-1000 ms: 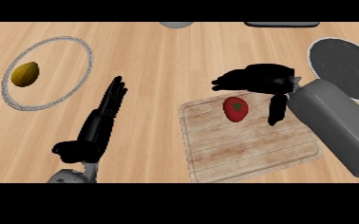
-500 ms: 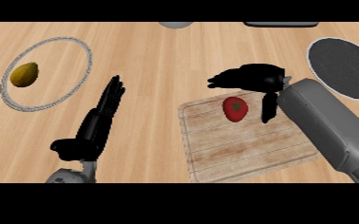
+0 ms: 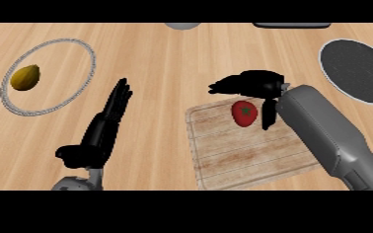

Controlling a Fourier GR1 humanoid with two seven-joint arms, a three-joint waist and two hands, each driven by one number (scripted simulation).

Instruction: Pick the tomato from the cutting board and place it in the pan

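The red tomato (image 3: 244,113) lies on the far part of the wooden cutting board (image 3: 241,153). Just beyond it hovers my right hand (image 3: 251,84), open, its fingers stretched to the left past the tomato's far side. The thumb (image 3: 268,117) hangs down close by the tomato's right side, and I cannot tell whether it touches. The dark round pan (image 3: 351,68) sits at the right edge, partly cut off. At the lower left my left hand (image 3: 105,123) rests open on the counter, fingers straight and pointing away.
A round plate (image 3: 82,54) at the far left holds a yellow-brown fruit (image 3: 25,77). A grey round thing (image 3: 182,25) and a dark flat thing (image 3: 291,25) show at the far edge. My right forearm (image 3: 324,128) covers the board's right side.
My right hand and forearm have shifted left, bringing the thumb closer to the tomato. The tomato and the left hand have stayed where they were.
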